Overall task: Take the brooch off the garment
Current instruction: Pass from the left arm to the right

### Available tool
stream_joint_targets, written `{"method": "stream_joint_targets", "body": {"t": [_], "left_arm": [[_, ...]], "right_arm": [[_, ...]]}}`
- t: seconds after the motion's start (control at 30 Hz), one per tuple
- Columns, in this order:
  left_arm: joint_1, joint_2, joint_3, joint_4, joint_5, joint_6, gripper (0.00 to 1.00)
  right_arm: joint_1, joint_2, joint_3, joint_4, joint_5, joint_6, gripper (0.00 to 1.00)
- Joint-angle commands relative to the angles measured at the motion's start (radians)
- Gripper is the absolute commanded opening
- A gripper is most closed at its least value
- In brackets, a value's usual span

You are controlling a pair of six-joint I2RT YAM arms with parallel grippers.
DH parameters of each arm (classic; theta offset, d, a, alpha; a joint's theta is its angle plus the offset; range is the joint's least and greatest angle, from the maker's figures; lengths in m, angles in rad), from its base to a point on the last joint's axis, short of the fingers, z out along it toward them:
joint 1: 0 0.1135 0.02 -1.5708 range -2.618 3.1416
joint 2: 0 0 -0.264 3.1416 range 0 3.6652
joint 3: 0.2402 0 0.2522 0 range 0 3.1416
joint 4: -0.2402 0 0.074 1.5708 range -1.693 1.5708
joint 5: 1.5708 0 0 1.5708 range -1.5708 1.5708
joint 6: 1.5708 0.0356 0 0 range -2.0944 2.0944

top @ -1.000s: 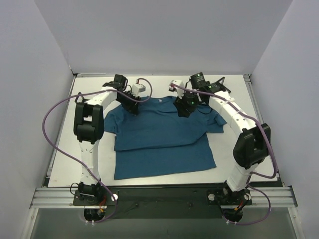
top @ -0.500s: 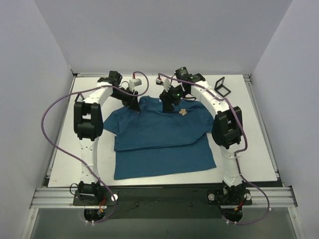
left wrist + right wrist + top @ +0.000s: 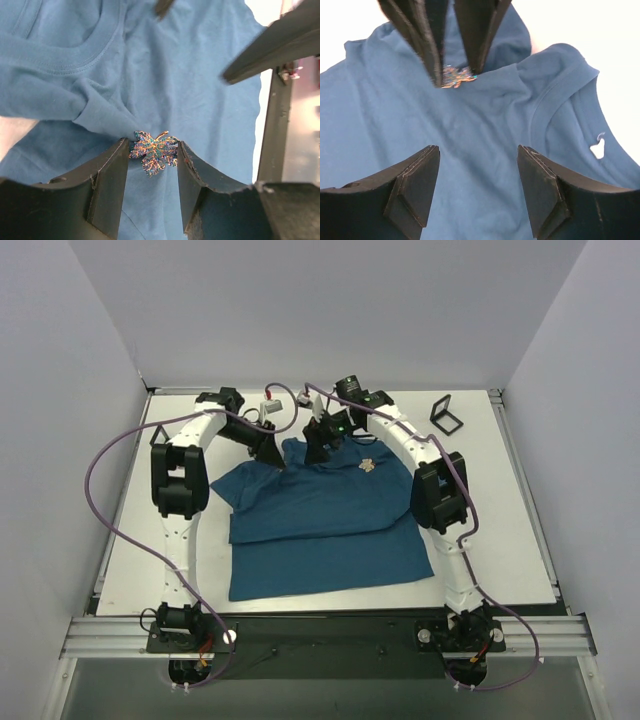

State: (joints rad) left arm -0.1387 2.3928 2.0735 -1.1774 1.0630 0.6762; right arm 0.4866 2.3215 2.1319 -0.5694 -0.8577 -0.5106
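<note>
Over the table (image 3: 500, 540), from above, can make out a shirt (image 3: 320, 520) spread flat and a gold brooch (image 3: 368, 465) on its chest, right of the collar and apart from both grippers; cannot tell whether pinned or loose. Hides under the left gripper (image 3: 270, 454) what only the wrist views reveal: a leaf brooch (image 3: 152, 152), shimmering with gold edges, just left of the collar. Catches no gold brooch in either wrist view. Reaches the left arm up the table's left side, bends it inward at the elbow and points the gripper down beside the collar. Pinches the leaf brooch there with jaws about half apart, fingertips (image 3: 434, 75) against either side of it, cloth raised into a small peak underneath. Arches the right arm up and leftward over the shirt, tilting the right gripper (image 3: 320, 440) down at the collar, near the left one. Spreads those jaws wide, gripping nothing, only shirt below.
</note>
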Motion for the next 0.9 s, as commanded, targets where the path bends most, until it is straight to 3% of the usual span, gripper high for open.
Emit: {"method": "stream_joint_targets", "body": {"t": [0.0,0.23,0.4,0.63,0.87], "left_arm": [[0.016,0.008,0.069,-0.093,0.113,0.072,0.47],[0.033,0.035,0.105,-0.229,0.196,0.2,0.47],[0.04,0.04,0.109,-0.291,0.227,0.304,0.48],[0.047,0.046,0.14,-0.395,0.268,0.42,0.44],[0.044,0.048,0.14,-0.39,0.319,0.433,0.45]], "right_arm": [[0.024,0.019,0.039,0.066,-0.034,-0.018,0.63],[0.018,0.015,0.01,0.091,-0.03,-0.147,0.61],[-0.031,0.009,0.005,0.091,-0.165,-0.146,0.61],[-0.123,0.006,0.037,0.089,-0.467,-0.086,0.62],[-0.108,0.006,0.022,0.085,-0.478,-0.127,0.62]]}}
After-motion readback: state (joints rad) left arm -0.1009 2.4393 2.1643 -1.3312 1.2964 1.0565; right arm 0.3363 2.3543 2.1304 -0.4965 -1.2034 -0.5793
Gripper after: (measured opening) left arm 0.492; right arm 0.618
